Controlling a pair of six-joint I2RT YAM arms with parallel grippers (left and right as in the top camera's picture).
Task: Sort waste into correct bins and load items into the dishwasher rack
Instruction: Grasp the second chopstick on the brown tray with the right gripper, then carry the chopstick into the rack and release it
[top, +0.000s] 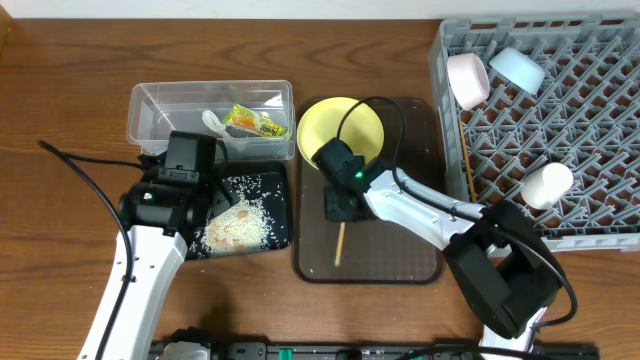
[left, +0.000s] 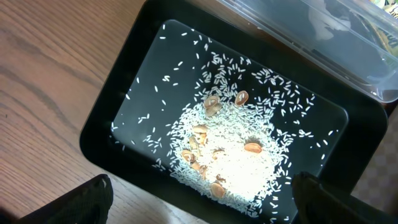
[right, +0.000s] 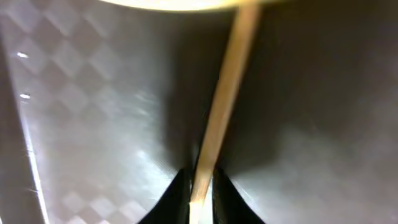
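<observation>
My right gripper (right: 200, 180) is shut on a wooden chopstick (right: 224, 93) lying on the brown serving tray; overhead, the gripper (top: 340, 207) sits just below the yellow plate (top: 340, 125), with the chopstick (top: 339, 245) sticking out toward the front. My left gripper (left: 202, 208) hangs open over the black tray (left: 118, 93), which holds rice grains (left: 236, 155). The clear tub (top: 150, 105) contains the snack wrapper (top: 255, 123) and a white scrap (top: 213, 122). The grey rack (top: 450, 60) holds a white bowl (top: 467, 80), a light-blue bowl (top: 517, 68) and a white cup (top: 547, 185).
The brown serving tray (top: 410, 250) lies between the black tray and the rack. Another chopstick (top: 468, 165) lies along the rack's left wall. Black cables trail across the wooden table at the left and over the plate.
</observation>
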